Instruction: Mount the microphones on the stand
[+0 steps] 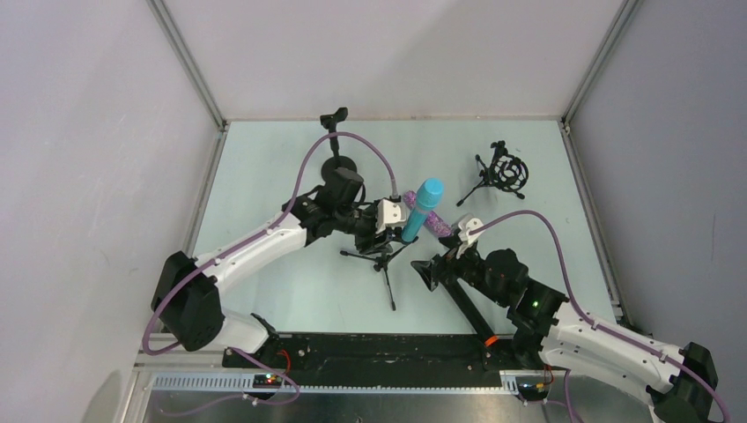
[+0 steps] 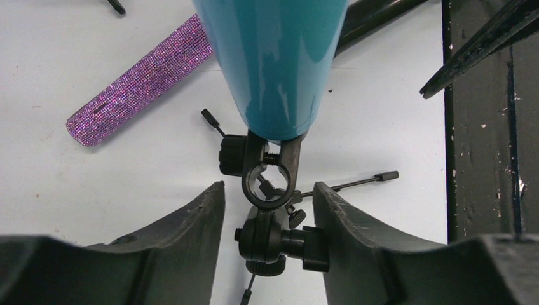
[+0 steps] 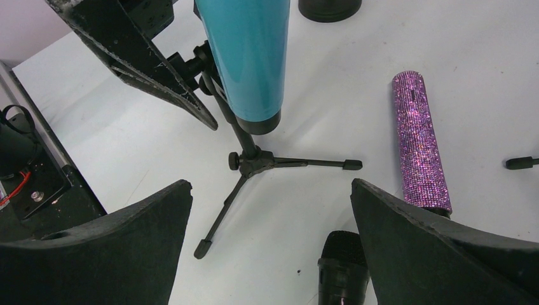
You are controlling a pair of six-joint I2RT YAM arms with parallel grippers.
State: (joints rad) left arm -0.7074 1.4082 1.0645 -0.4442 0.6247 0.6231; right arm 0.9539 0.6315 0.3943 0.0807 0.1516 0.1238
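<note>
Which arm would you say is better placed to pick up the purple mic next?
Right: the right gripper, open, hangs beside the purple mic; the left gripper flanks the clip under the blue mic.

Grey walls (image 1: pixel 396 53), pale green tabletop (image 1: pixel 255 167), aluminium rails (image 1: pixel 188 66)

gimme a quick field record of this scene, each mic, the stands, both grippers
blue microphone: upright in the clip of the tripod stand
purple microphone: lying on the table beside that tripod
black microphone: lying on the table, on no stand
spare stands: round-base stand and shock-mount stand at the back, no microphone on either
left gripper: open, fingers either side of the clip, gaps showing
right gripper: open, holding nothing
</note>
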